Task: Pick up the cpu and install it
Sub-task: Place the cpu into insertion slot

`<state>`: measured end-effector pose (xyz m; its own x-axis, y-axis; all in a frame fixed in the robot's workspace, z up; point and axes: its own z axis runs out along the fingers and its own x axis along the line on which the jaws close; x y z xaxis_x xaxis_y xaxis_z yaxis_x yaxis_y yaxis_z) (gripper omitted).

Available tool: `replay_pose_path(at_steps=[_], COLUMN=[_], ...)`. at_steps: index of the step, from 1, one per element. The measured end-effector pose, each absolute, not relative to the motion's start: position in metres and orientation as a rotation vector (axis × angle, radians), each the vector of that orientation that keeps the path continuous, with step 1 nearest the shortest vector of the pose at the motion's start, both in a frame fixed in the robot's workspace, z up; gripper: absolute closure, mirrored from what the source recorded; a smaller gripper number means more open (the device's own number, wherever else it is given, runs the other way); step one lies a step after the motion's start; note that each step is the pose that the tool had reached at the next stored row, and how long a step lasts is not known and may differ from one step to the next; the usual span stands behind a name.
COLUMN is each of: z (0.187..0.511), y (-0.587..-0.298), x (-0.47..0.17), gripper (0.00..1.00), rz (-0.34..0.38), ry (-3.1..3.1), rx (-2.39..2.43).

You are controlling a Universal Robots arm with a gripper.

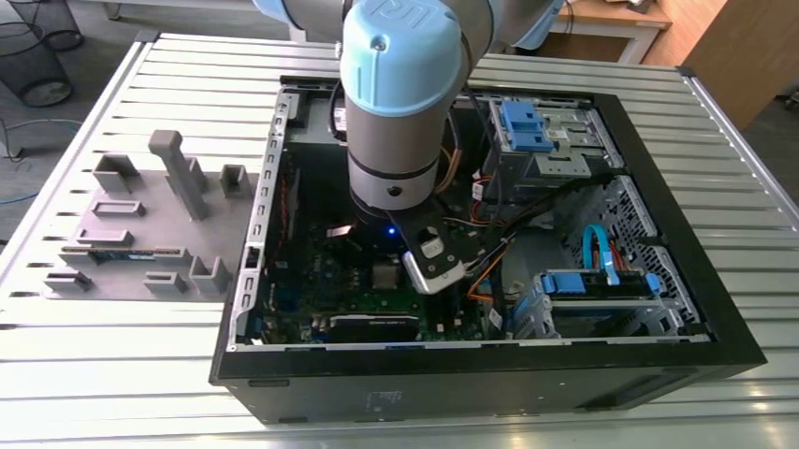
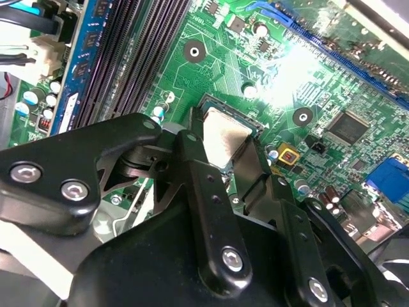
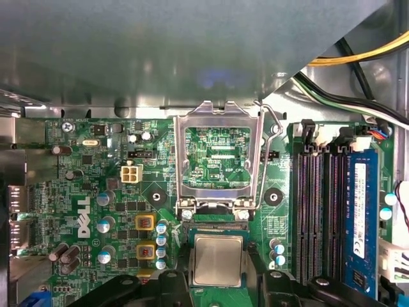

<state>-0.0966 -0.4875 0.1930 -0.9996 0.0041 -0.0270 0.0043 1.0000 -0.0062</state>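
The cpu (image 3: 218, 259) is a small square chip with a shiny silver top. It lies level over the socket on the green motherboard (image 3: 96, 192), between my gripper's (image 3: 218, 267) two black fingers (image 3: 181, 267). In the second wrist view the fingers (image 2: 192, 150) press against opposite edges of the cpu (image 2: 223, 135). The socket's metal load plate (image 3: 217, 121) stands flipped open just beyond the chip, with its lever (image 3: 268, 141) raised. In the exterior view my arm (image 1: 393, 112) reaches straight down into the open computer case (image 1: 474, 365).
Black memory slots (image 3: 313, 211) and a blue memory stick (image 3: 359, 217) run beside the socket. Yellow and black cables (image 3: 358, 61) and the case wall (image 3: 160, 51) lie beyond it. A drive cage (image 1: 537, 131) fills the case's far corner. A grey fixture tray (image 1: 150, 224) sits on the exterior view's left.
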Motion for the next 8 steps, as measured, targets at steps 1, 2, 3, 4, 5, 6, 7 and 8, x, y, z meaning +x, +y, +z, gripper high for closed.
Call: replay_pose_path(at_steps=[1,2,3,4,5,6,7,8], z=[0.1943,0.1953,0.1955,0.1954,0.1954,0.1954,0.1953,0.1952], y=[-0.4875,-0.4875,-0.4874,-0.4874,-0.4874,-0.4874,-0.4875,-0.4875], x=[-0.0966,-0.0966,-0.0966,-0.0966,-0.0966,-0.0966,-0.0966,-0.0966], gripper=[0.57,0.57,0.57,0.57,0.57,0.57,0.57,0.57], rz=[-0.010,-0.010,-0.010,-0.010,-0.009,-0.010,-0.010,-0.010], ry=[3.115,3.115,3.115,3.115,3.115,3.115,3.115,3.115], rx=[0.006,0.006,0.006,0.006,0.001,-0.010,-0.022,-0.033])
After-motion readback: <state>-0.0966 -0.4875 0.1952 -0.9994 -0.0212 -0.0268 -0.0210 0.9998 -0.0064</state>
